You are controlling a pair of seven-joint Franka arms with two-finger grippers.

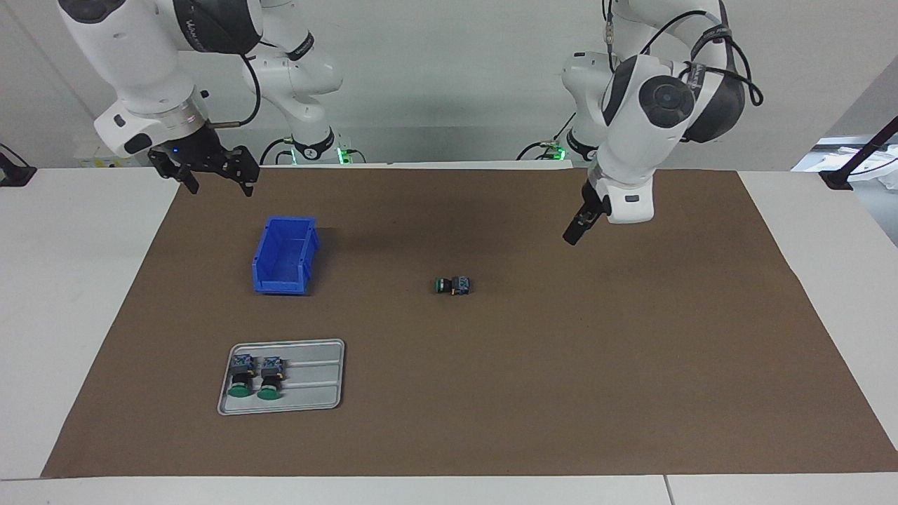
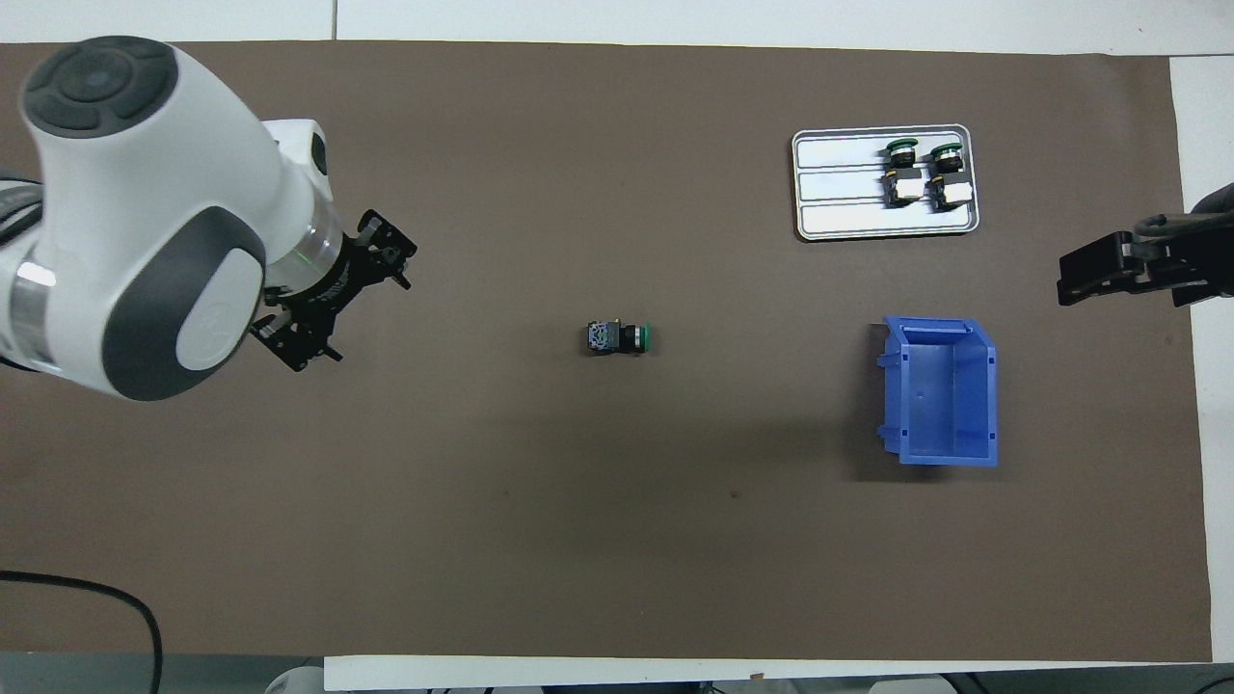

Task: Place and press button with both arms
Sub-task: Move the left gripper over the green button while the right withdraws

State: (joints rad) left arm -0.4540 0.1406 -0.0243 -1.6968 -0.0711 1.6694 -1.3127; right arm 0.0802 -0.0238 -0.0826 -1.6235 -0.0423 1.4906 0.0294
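One green-capped button lies on its side at the middle of the brown mat, also in the overhead view, with its cap toward the right arm's end. Nothing touches it. Two more buttons lie in a grey tray. My left gripper hangs in the air over the mat toward the left arm's end, well apart from the middle button; the overhead view shows it open and empty. My right gripper is open and empty, raised over the mat toward the right arm's end, off to the side of the blue bin.
The empty blue bin stands toward the right arm's end, nearer to the robots than the tray. The brown mat covers most of the white table.
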